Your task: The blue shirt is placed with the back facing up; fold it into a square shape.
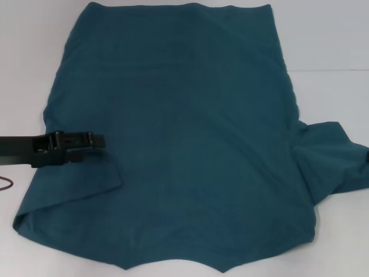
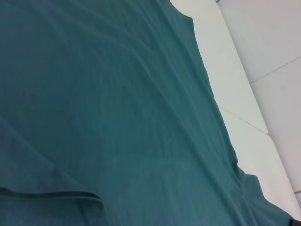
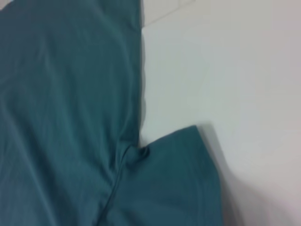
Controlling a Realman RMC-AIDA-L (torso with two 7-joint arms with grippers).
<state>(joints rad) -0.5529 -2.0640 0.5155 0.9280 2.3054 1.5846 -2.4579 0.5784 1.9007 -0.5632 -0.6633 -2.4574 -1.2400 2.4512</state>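
The left arm (image 1: 23, 149) reaches in from the left edge of the head view, lying nearly level, its black links pointing toward the middle. At its end the left gripper (image 1: 99, 140) hangs low over the folded-in left sleeve area, its fingers (image 1: 86, 138) stretched forward; whether they pinch anything cannot be told. Of the right arm only a small dark bit (image 1: 367, 156) shows at the right edge of the head view. Neither wrist view shows its own fingers.
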